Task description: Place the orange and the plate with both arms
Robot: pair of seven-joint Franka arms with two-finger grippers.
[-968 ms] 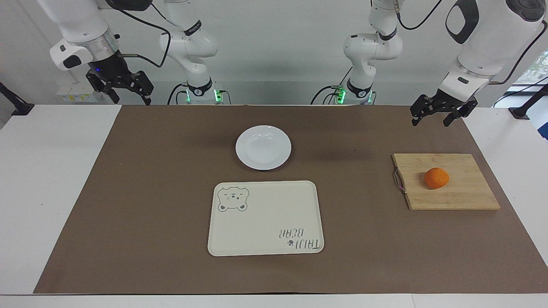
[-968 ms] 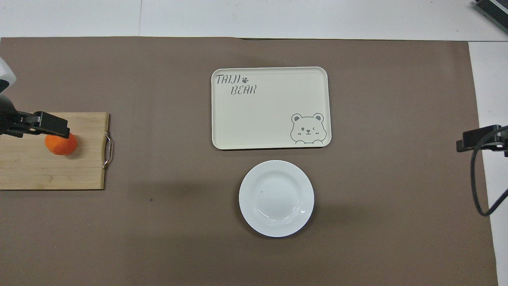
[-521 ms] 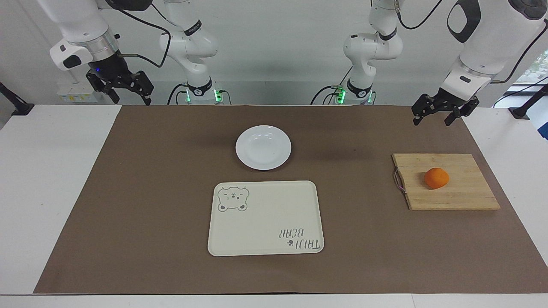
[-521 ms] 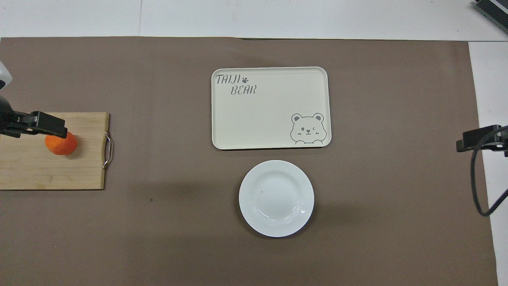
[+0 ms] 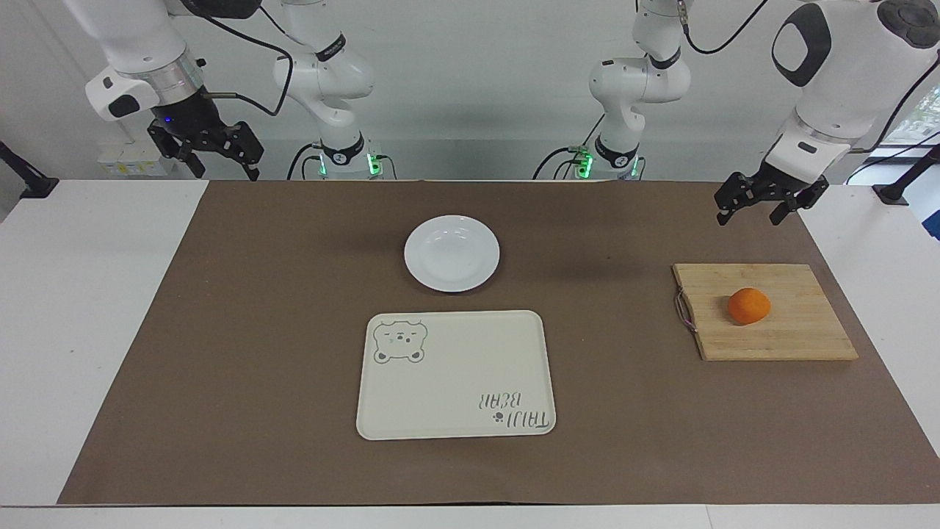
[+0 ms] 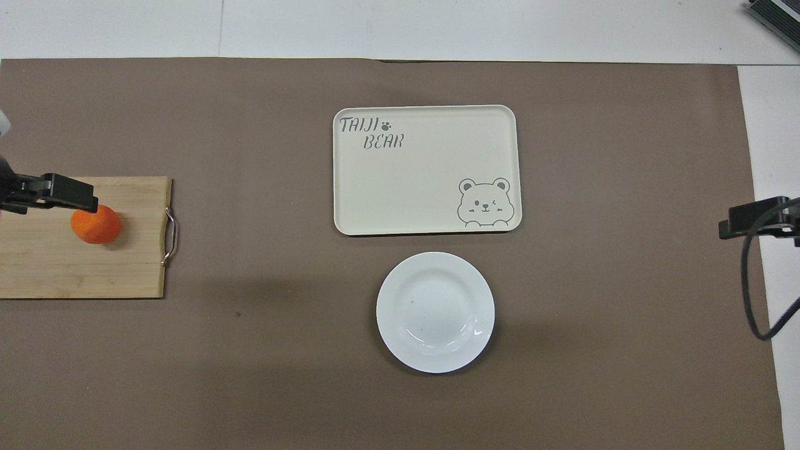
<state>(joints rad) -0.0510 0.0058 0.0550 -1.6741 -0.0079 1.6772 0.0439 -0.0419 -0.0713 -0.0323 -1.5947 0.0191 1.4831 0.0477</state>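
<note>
The orange (image 5: pixel 749 306) lies on a wooden cutting board (image 5: pixel 797 334) toward the left arm's end of the table; it also shows in the overhead view (image 6: pixel 95 224). The white plate (image 5: pixel 452 253) sits empty on the brown mat, nearer to the robots than the bear tray, and shows in the overhead view (image 6: pixel 435 312). My left gripper (image 5: pixel 749 215) is open and empty, up in the air by the board, well clear of the orange. One of its fingers (image 6: pixel 65 192) shows in the overhead view. My right gripper (image 5: pixel 224 170) is open and empty, waiting high over the mat's edge at the right arm's end.
A cream rectangular tray (image 5: pixel 455 382) printed with a bear lies in the middle of the mat, farther from the robots than the plate. The board has a metal handle (image 5: pixel 684 312) on its side toward the tray. A brown mat (image 5: pixel 257 330) covers the table.
My left gripper has shifted a little toward the left arm's end of the table and slightly down; from above its finger still covers the edge of the orange. The right arm has not moved.
</note>
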